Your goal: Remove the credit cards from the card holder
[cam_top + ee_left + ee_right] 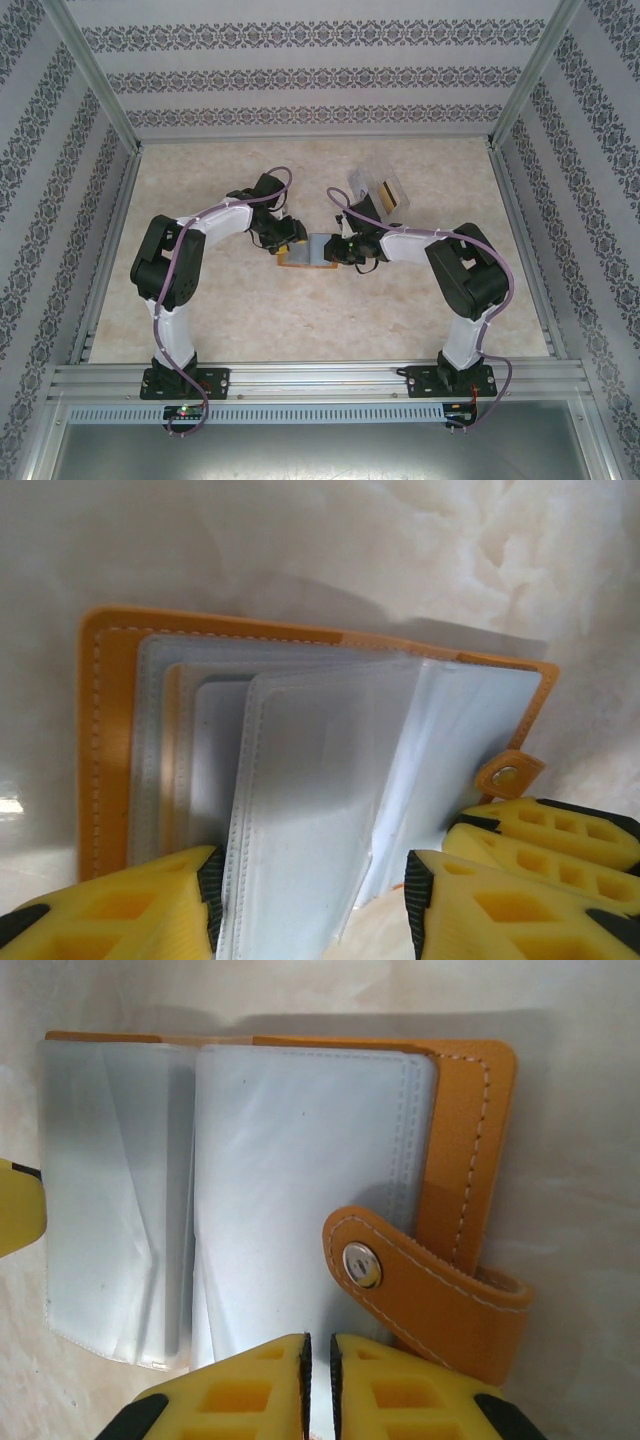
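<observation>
so the holder (pixel 305 255) lies open mid-table, right gripper (pixel 318 1348) pinched shut on its edge to pin it, left gripper (pixel 315 880) with jaws apart around a clear sleeve (pixel 320 750), likely to fish out what's inside.

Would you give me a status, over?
Left hand open, straddling clear sleeve. Right hand pinching sleeve edge. Card holder lies open. Snap tab beside right hand.

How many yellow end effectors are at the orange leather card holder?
2: left end effector straddling a clear plastic sleeve; right end effector shut on a sleeve beside the snap tab.
</observation>
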Robot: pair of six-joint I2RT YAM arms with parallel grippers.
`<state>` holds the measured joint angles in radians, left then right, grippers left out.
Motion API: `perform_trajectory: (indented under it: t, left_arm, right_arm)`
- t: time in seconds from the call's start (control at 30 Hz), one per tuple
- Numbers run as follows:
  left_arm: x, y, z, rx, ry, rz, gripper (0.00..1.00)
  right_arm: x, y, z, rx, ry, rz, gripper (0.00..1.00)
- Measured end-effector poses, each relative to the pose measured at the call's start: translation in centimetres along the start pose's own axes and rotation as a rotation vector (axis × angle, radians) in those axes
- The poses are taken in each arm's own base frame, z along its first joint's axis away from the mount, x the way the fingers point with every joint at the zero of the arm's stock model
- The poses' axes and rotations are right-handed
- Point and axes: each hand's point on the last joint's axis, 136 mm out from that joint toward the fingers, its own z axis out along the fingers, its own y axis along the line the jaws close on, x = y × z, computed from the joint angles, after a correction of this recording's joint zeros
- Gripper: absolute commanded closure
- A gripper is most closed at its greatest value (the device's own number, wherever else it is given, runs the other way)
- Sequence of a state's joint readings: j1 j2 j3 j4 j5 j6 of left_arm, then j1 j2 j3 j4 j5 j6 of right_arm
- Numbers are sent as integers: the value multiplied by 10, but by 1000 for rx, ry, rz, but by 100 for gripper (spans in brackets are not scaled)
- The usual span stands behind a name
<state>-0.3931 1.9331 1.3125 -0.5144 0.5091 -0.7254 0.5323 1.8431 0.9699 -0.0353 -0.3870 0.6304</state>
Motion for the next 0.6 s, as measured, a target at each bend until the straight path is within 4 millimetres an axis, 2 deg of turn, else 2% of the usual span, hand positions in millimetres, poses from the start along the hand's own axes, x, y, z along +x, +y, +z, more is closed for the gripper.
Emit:
perform_trajectory:
  t: [0.43, 0.6]
  left_arm:
    - [10, -43, 2, 175, 45, 78, 50]
    - [13, -58, 1, 230, 51, 95, 46]
  right_arm:
    - [-1, 1, 0, -10, -12, -3, 82]
    - [3, -1, -9, -20, -41, -12, 82]
